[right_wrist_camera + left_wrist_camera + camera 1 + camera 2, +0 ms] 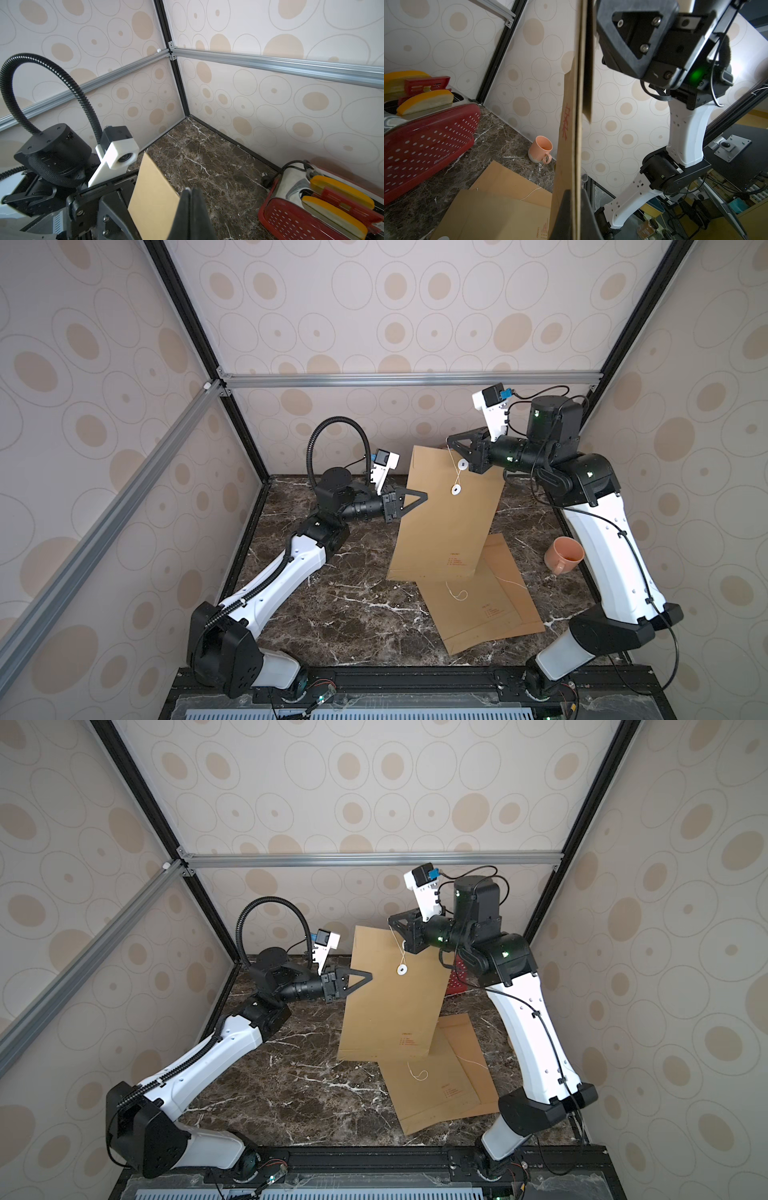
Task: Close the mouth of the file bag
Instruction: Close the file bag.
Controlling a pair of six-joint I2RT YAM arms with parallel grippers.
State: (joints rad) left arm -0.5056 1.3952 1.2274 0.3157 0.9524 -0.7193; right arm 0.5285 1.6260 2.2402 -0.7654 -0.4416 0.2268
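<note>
Here, paper file bag (444, 531), thin string (458, 477)

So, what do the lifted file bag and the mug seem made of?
The lifted file bag looks like matte brown kraft paper: flat, crisp edges. The mug is probably glazed ceramic: thick wall, smooth peach surface; plastic is possible.

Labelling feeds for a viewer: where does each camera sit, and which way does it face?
Top views: high in front, looking down and back; both arms show, left tool pinching the file bag, right tool holding its string.
Left wrist: on the left arm, looking along the bag's edge at the right arm, mug, toaster.
Right wrist: on the right arm, looking past its shut tool at the left arm, back corner.
Shared: both wrist views show the toaster.
</note>
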